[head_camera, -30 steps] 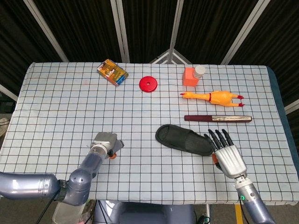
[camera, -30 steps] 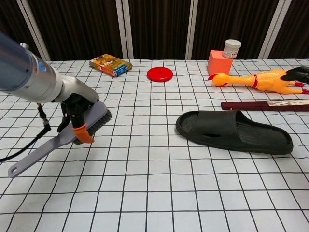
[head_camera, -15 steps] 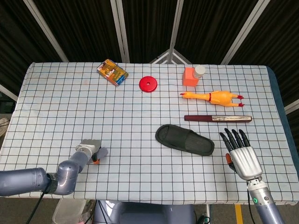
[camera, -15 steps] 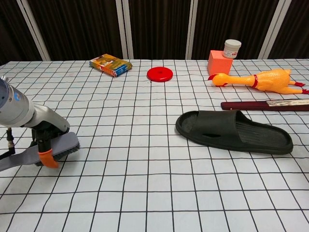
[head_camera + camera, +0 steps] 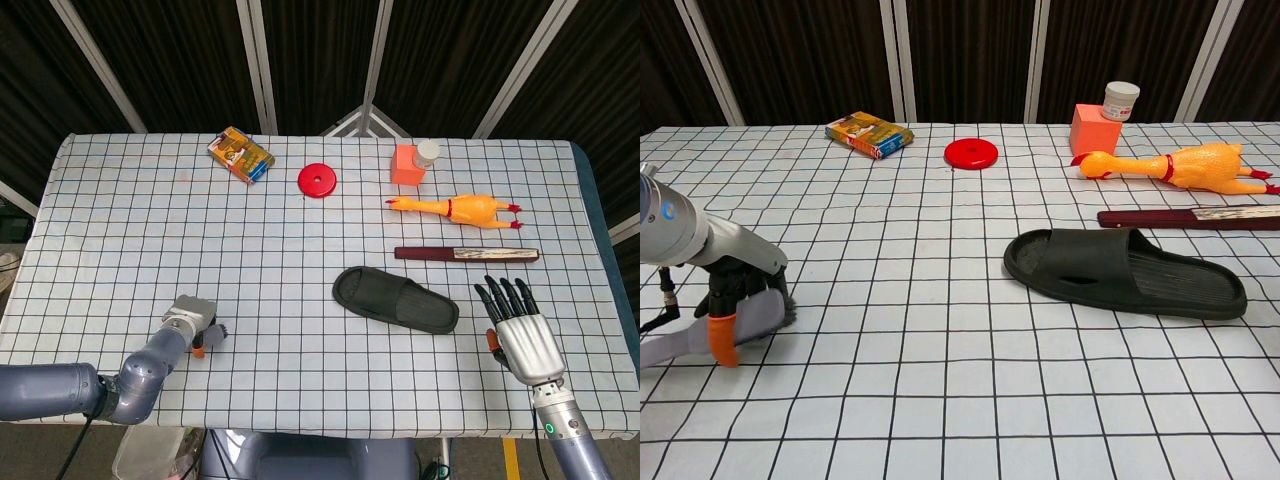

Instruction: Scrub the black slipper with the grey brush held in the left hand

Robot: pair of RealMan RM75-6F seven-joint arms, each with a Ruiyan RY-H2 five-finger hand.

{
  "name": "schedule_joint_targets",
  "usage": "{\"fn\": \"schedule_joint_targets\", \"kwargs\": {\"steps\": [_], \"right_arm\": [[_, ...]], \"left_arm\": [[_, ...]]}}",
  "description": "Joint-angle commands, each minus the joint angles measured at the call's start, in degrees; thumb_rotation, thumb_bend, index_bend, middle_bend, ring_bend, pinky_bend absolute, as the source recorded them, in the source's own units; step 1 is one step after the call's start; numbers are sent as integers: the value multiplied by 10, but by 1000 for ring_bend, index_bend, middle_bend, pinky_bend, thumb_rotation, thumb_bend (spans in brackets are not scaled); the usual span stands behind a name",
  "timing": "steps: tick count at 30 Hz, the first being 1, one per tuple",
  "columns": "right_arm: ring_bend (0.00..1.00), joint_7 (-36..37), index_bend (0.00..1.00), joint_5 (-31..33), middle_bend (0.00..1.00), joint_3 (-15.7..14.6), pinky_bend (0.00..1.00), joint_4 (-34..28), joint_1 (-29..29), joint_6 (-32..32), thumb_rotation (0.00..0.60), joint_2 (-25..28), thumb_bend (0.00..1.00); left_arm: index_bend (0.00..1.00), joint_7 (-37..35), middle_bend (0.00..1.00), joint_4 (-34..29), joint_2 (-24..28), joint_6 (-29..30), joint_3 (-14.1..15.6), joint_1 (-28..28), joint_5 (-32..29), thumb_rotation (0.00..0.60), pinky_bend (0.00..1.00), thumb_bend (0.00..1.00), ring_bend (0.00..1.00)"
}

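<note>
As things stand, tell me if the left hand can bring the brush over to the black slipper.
Probably yes. The left hand holds the grey brush at the near left of the table, well apart from the black slipper. Only bare checked cloth lies between them.

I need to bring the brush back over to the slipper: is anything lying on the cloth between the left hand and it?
Nothing visible does. Between the left hand, holding the grey plastic brush, and the black rubber slipper there is only bare checked tablecloth.
</note>
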Motion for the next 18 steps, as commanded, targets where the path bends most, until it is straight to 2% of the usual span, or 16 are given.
{"fn": "schedule_joint_targets", "kwargs": {"steps": [1,4,6,10,13,16,18], "right_arm": [[0,4,0,-2,13,0,0,0,-1,1,600,3,616],[0,8,0,-4,13,0,0,-2,-3,1,600,7,616],[0,11,0,-4,13,0,0,-3,-4,2,600,9,616],[0,16,0,-7,13,2,0,-6,-8,11,600,16,616],[0,24,0,-7,7,5,0,-12,-17,26,600,25,608],[0,32,0,-2,0,4,0,-19,-31,43,600,40,579],[0,48,0,5,0,2,0,-27,-51,65,600,55,564]], "left_arm": [[329,-10,384,-9,7,-9,12,-5,21,600,417,98,372],[268,-23,261,-16,13,-10,21,-8,44,600,371,69,288],[246,-35,194,-21,15,-8,26,-8,63,600,360,56,266],[203,-63,164,-38,27,-7,37,-8,93,600,335,41,243],[135,-87,125,-61,48,-12,38,-2,126,600,296,39,196],[65,-130,89,-106,85,-14,31,28,211,600,249,36,112],[31,-196,65,-158,123,-11,18,89,336,600,213,29,67]]}}
